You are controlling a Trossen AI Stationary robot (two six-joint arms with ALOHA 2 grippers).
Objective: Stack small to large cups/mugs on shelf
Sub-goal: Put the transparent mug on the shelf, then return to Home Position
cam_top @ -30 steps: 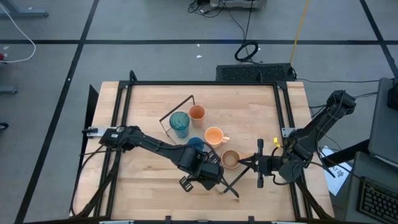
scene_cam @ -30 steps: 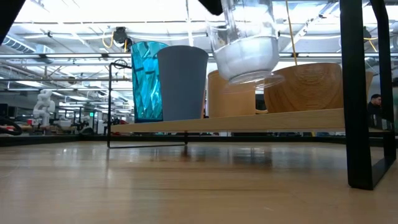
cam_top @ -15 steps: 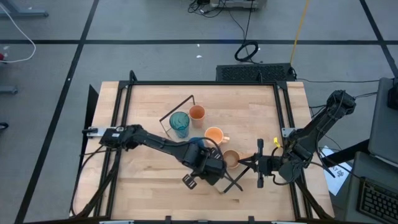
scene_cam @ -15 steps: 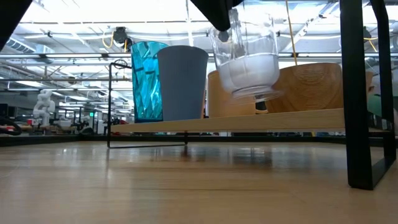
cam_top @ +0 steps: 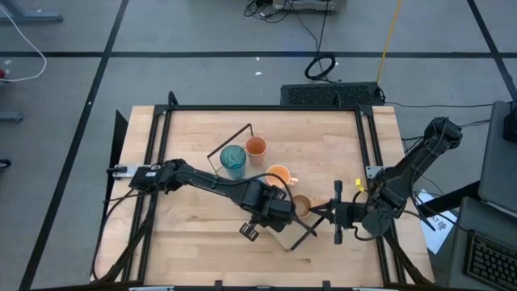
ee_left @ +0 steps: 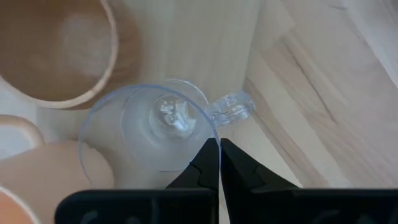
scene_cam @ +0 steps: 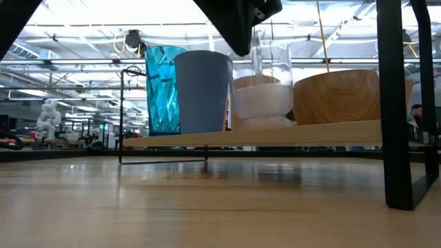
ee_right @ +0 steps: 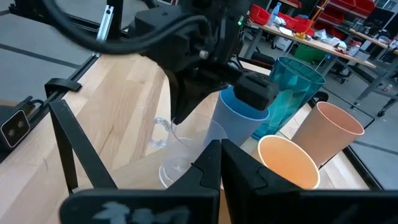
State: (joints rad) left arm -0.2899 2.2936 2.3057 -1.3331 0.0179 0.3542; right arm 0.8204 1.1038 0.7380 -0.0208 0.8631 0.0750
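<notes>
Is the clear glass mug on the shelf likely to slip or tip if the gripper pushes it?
The clear glass mug looks smooth and thin-walled, so probably slippery and fragile. Standing upright on the shelf near its front edge, it might tip off if pushed.

The shelf (scene_cam: 324,130), a long light-wood board on thin black wire brackets, lay slantwise across the table. Along it the cups stood upright in two rows. The tall faceted teal tumbler (cam_top: 233,161) stood toward one end, with the small orange cup (cam_top: 256,146) just beside it. The grey-blue cup (scene_cam: 202,91) came next to the tumbler, then the orange mug (cam_top: 279,175) and the tan wood-grain mug (scene_cam: 337,96). The clear glass (ee_left: 163,127), small and handled, stood upright on the board's near edge, just beside the tan mug.
</notes>
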